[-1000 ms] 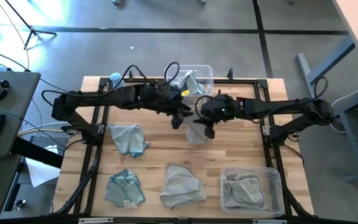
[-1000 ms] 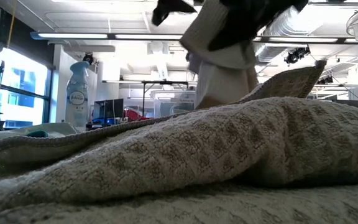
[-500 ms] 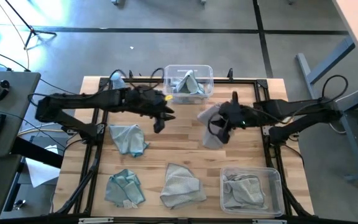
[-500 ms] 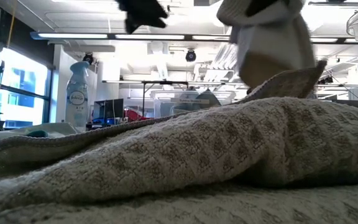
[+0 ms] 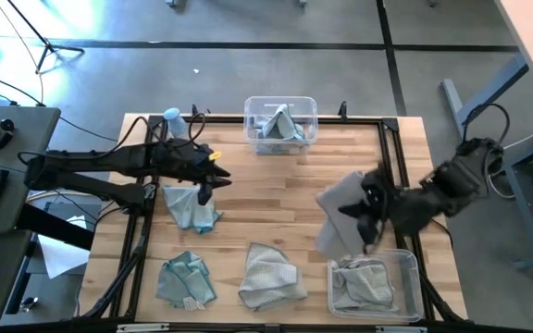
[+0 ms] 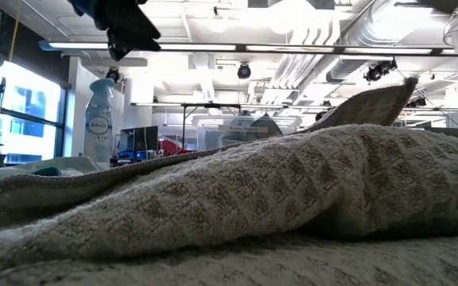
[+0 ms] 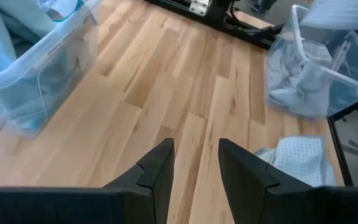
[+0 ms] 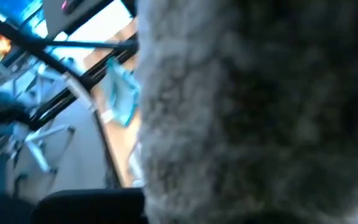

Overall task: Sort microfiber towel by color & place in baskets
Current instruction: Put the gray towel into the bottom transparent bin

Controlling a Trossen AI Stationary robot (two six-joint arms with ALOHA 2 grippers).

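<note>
Carrying a grey towel toward its bin: the moment shown, read from the high view.
Right tool: your right tool is clamped shut on a pale grey towel, which hangs from it above the surface, just beside the far edge of the near basket.
Right wrist view: the held towel fills the picture, so guide yourself by the high view.
Near basket: it already holds one grey towel and sits at the surface's near right corner.
Far basket: the far basket holds a blue-teal towel at the surface's far edge.
Left tool: your left tool hovers with its fingers parted and empty, over the upper edge of a blue-teal towel on the left.
Left to sort: another blue-teal towel and a grey towel lie along the near edge.
Bystander: an air freshener bottle stands at the far left; leave it alone.
Doing it well: bring the hanging cloth fully over the near basket's opening before you release, since its trailing corner could likely drape over the rim.
Colour check: grey joins grey here; keep teal for the far basket.
</note>
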